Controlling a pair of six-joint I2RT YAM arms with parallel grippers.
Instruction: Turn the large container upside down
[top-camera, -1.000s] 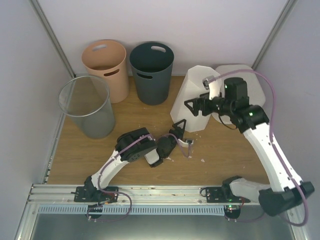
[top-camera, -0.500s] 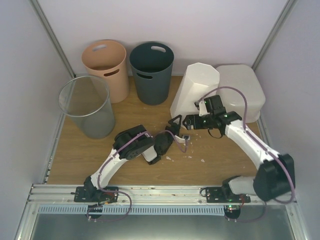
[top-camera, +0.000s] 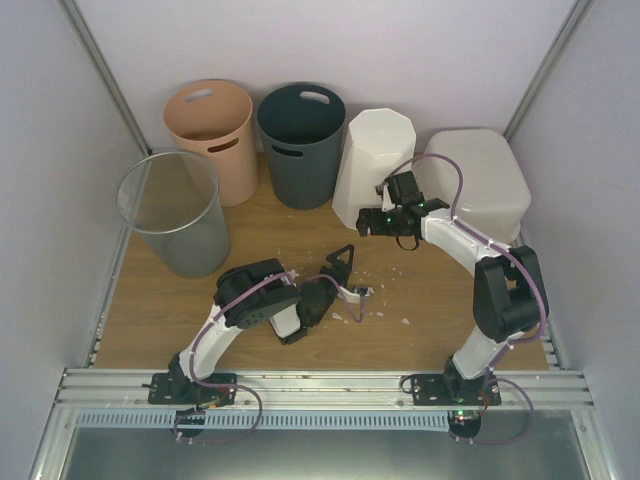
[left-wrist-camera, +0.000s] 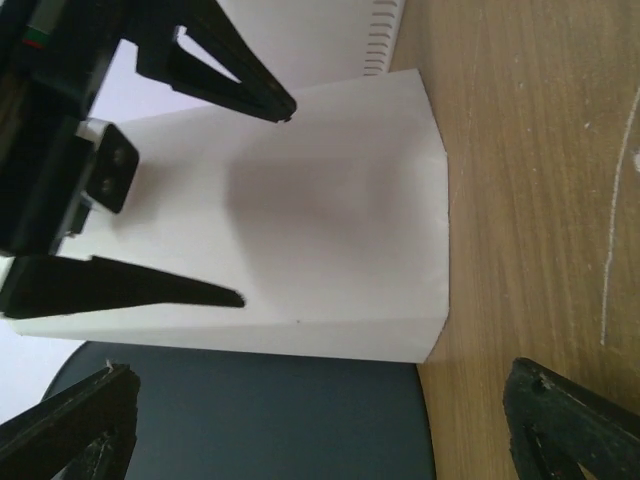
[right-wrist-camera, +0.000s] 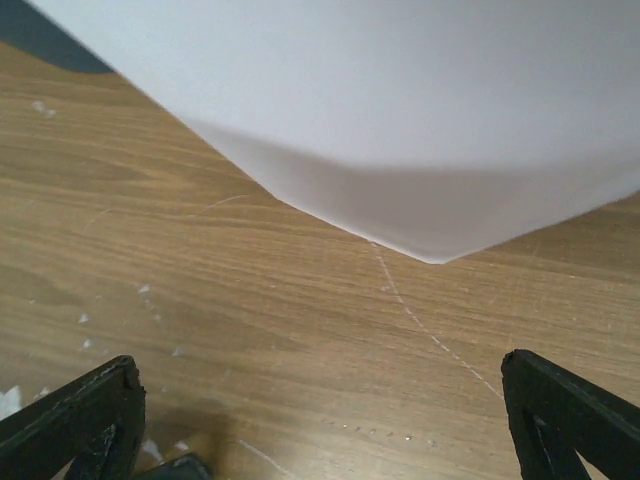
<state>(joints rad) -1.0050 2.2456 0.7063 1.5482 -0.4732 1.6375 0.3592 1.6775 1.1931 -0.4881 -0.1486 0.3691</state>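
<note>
The white faceted bin (top-camera: 372, 165) stood between the dark bin (top-camera: 298, 160) and the large container (top-camera: 490, 185), which lay outside your wide-spread right gripper (top-camera: 370, 222) and equally wide left gripper (top-camera: 350, 278).

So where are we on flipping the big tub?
Done, it seems: the large container shows a closed, smooth face upward with no opening visible, so it looks inverted. In hand: nothing; the right gripper is open beside the white faceted bin, the left gripper open over the table. Left: probably only retracting both arms.
</note>
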